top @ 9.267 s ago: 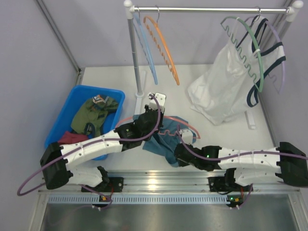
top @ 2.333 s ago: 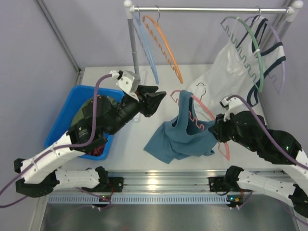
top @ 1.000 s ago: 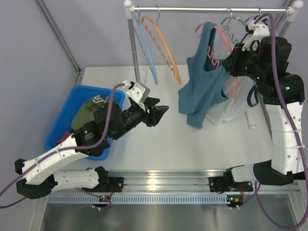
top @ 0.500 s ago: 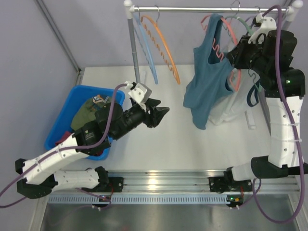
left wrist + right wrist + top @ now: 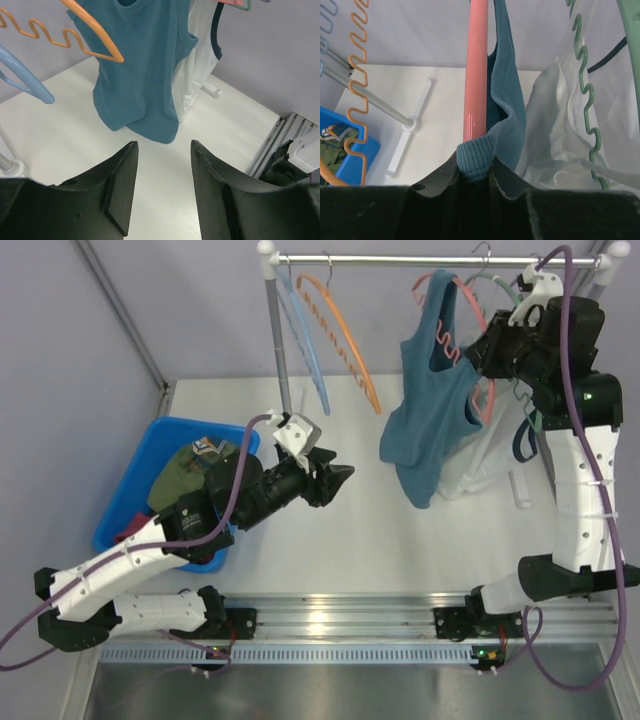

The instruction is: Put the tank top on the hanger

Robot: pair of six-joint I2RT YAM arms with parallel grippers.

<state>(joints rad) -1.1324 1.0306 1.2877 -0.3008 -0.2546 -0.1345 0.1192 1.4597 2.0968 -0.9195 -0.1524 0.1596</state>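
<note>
The teal tank top (image 5: 430, 410) hangs draped on the salmon hanger (image 5: 466, 302), high at the back right, with the hanger's metal hook up at the rail. My right gripper (image 5: 487, 352) is shut on the hanger's right arm. In the right wrist view the jaws (image 5: 476, 161) pinch the red hanger bar (image 5: 476, 75) together with a ribbed edge of the tank top (image 5: 509, 105). My left gripper (image 5: 341, 476) hovers open and empty over the table's middle. Its wrist view shows the tank top (image 5: 137, 65) ahead, beyond the fingertips (image 5: 162, 145).
A clothes rail (image 5: 400, 259) on a post (image 5: 279, 350) carries an orange hanger (image 5: 345, 335), a blue hanger (image 5: 305, 350), a green hanger (image 5: 497, 282) and a purple hanger with a white navy-trimmed top (image 5: 468, 468). At the left, a blue bin (image 5: 120, 510) holds an olive garment (image 5: 190, 475).
My right arm has raised the hanger and tank top up and to the right, to the rail. The left gripper has drifted slightly right, now open.
</note>
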